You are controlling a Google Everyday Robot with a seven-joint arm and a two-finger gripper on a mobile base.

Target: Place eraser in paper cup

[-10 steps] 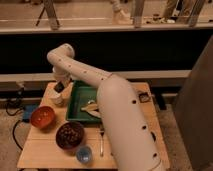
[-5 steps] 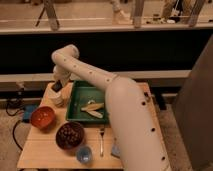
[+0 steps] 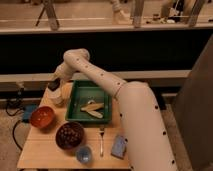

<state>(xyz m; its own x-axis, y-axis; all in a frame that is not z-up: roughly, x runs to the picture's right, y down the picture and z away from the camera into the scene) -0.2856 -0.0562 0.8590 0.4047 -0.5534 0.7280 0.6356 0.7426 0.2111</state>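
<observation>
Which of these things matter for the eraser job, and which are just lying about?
Job: paper cup; claw, just above the cup; eraser, which I cannot make out.
Lying about: green tray, orange bowl, dark bowl, blue cup, fork, blue-grey block.

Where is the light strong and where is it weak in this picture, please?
Camera view: warm, even light on the table; a dark band behind the arm; a brighter strip along the top; the gripper, just above the paper cup by the table's far edge, shows dark.
</observation>
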